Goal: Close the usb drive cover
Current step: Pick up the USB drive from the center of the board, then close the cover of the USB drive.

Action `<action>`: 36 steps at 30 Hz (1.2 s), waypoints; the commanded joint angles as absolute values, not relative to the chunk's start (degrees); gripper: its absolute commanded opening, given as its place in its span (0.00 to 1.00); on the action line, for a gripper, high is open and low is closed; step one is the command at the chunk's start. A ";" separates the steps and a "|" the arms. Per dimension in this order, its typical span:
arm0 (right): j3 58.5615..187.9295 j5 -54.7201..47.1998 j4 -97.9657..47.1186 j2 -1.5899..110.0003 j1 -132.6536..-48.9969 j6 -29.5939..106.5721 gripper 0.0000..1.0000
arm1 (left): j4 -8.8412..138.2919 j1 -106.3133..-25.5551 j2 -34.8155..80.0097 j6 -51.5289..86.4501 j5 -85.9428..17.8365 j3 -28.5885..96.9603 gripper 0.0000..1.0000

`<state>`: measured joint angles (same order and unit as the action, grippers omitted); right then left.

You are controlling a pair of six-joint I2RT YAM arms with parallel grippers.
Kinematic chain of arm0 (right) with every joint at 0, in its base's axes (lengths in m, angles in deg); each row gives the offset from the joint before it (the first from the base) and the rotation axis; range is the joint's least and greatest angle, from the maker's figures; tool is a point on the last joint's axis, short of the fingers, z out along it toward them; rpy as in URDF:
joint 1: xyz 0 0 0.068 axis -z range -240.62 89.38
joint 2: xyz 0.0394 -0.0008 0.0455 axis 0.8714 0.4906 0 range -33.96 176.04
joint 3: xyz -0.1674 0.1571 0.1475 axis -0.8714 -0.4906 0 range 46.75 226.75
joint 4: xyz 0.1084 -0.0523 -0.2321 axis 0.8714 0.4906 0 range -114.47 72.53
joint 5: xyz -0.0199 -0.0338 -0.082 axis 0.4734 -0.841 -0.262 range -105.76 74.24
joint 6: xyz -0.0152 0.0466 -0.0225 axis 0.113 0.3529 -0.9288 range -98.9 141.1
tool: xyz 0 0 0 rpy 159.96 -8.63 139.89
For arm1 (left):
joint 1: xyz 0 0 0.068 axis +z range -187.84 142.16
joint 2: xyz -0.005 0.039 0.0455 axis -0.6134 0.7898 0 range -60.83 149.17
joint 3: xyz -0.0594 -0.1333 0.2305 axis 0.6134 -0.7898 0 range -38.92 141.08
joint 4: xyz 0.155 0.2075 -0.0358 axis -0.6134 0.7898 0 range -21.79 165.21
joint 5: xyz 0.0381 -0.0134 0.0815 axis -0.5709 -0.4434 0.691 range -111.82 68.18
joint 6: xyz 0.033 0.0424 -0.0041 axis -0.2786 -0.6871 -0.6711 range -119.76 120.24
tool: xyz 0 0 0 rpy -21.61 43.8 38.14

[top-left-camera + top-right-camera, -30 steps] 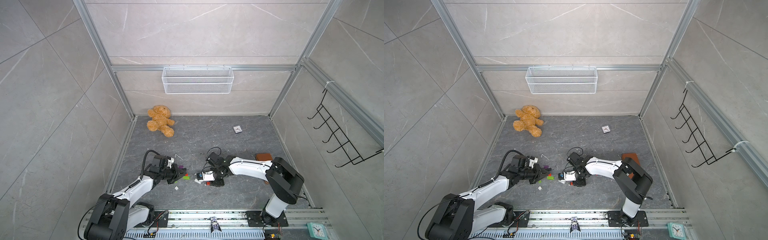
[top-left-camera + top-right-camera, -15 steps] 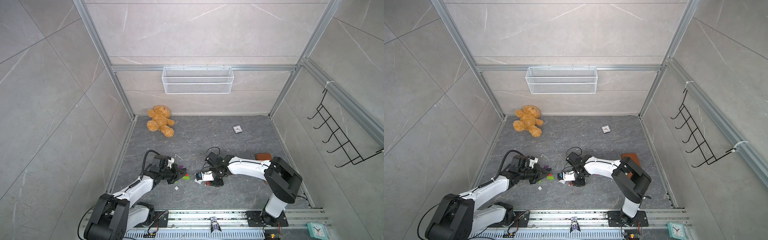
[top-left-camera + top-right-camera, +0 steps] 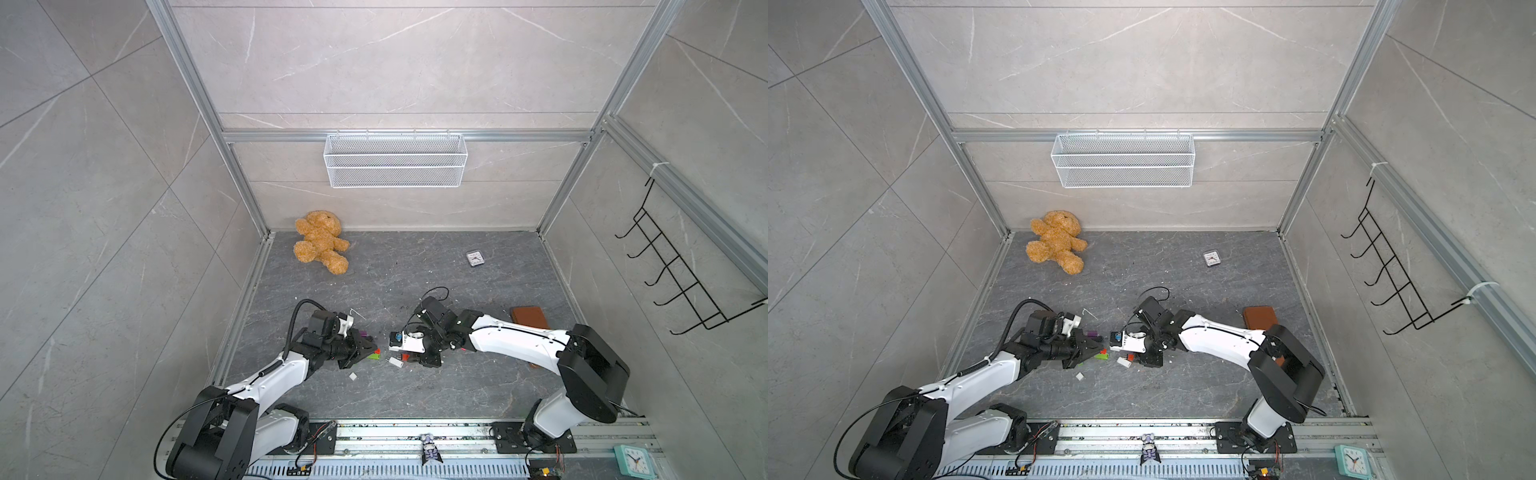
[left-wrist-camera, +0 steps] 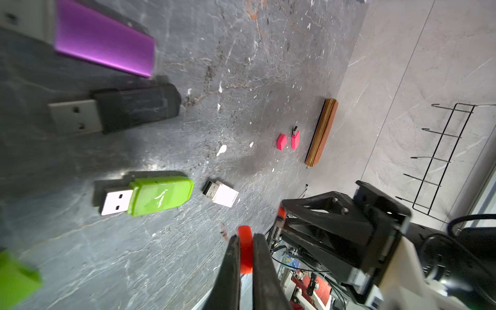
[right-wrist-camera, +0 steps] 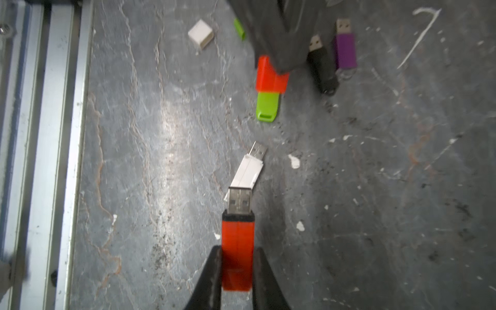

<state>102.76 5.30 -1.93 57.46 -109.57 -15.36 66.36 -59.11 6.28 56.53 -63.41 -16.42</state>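
Note:
My right gripper (image 5: 237, 251) is shut on the body of a red usb drive (image 5: 237, 241). The drive's bare metal plug (image 5: 239, 200) points away from the fingers, towards the left arm. My left gripper (image 4: 244, 238) is shut on the matching red cover (image 4: 245, 255), which is also seen in the right wrist view as the red cover (image 5: 271, 77) under black fingers. In both top views the two grippers face each other low over the floor, a short gap apart: left gripper (image 3: 370, 348), right gripper (image 3: 405, 356).
Loose drives lie between the arms: green (image 4: 161, 196), black (image 4: 134, 107), purple (image 4: 104, 49), white (image 4: 221, 193). A white cap (image 5: 201, 35) and a pink drive with its cap (image 4: 295, 139) lie nearby. A brown pouch (image 3: 530, 318), a teddy bear (image 3: 320, 245) and a small clock (image 3: 474, 258) sit farther off.
My right gripper has closed on the red drive and edged slightly to the left. The left arm has stayed still with the cover.

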 commanded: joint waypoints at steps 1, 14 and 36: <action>101.40 8.41 -6.83 56.62 -109.73 -10.59 0.16 | 62.03 -60.44 7.19 57.70 -66.66 -13.90 0.00; 99.47 10.33 -11.87 56.17 -109.54 -7.46 0.16 | 58.98 -62.71 7.13 58.26 -68.71 -12.86 0.00; 97.15 12.01 -14.53 54.22 -108.10 -6.67 0.15 | 58.72 -63.68 7.11 58.29 -69.64 -13.02 0.00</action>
<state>97.80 10.70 -13.77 55.86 -108.37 -7.32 60.35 -63.35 7.15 57.95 -67.49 -14.58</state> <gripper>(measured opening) 0.193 0.096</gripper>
